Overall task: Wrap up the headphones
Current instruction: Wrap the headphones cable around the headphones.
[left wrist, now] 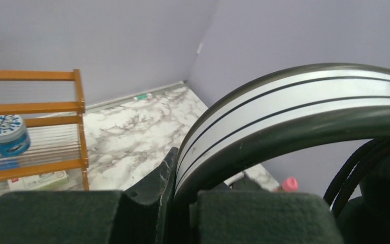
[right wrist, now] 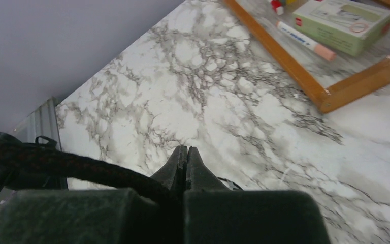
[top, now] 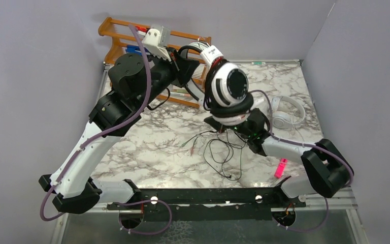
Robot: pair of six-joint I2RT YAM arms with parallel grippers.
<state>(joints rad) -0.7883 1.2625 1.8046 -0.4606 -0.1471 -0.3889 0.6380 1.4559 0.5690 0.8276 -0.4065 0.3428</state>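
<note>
Gripped at the headband (left wrist: 294, 101) by the left fingers (left wrist: 162, 203), clenched hard on it: white headphones with black ear pads (top: 229, 85), held clear of the worktop (top: 157, 137) above its far middle, one ear cup turned up toward the overhead camera.

Right fingers (right wrist: 187, 165) just beneath the lower ear pad, pressed shut, tips flush together. Black braided cord (right wrist: 56, 165) running in at their root; caught there or only passing alongside, cannot tell. Rest of the cord lying below in loose loops on the marble.

Likely light, mostly plastic. Stiff and springy along the band, so the best place to take hold, though smooth enough to slide or swivel in a narrow pinch; worth gripping near the middle. Soft and squashy at the pads: poor purchase, better avoided. Probably pivoting at the cups, so apt to swing when tilted.

Thin, limp and tangle-prone in the cord. Best taken close to the cup, then fed round turn by turn under gentle tension. Never yank where the cord enters the cup: probably the weakest spot.

Also about: an all-white pair (top: 287, 114) lying on the worktop to the right, a pink marker (top: 281, 168) near the right arm, a wooden rack (top: 132, 35) at the far left.
</note>
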